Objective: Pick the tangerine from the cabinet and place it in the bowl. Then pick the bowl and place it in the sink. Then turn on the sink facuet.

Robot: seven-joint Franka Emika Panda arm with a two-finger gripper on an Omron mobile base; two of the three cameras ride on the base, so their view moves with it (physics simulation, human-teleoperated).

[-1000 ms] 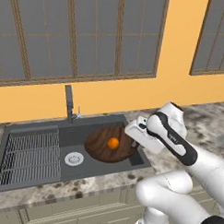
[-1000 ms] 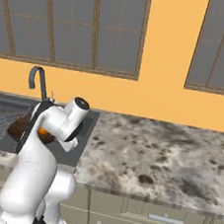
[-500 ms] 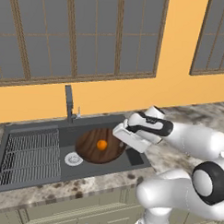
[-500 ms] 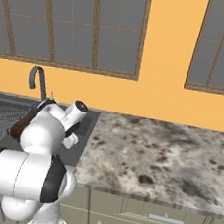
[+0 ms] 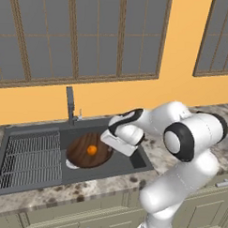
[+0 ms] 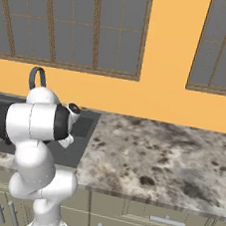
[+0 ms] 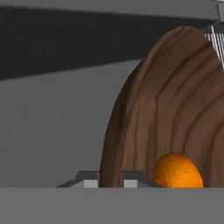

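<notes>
The gripper (image 5: 106, 140) pinches the right rim of the bowl (image 5: 83, 153), tangerine (image 5: 91, 150) inside, low over the sink (image 5: 132, 159), with the faucet (image 5: 70, 103) behind-left.

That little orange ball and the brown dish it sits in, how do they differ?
The tangerine is small, bright orange and ball-shaped; the bowl is far wider, shallow and dark brown with grain lines. The tangerine lies inside the bowl, while the bowl itself is held over the sink, its rim between the gripper tips. Both are round.
</notes>
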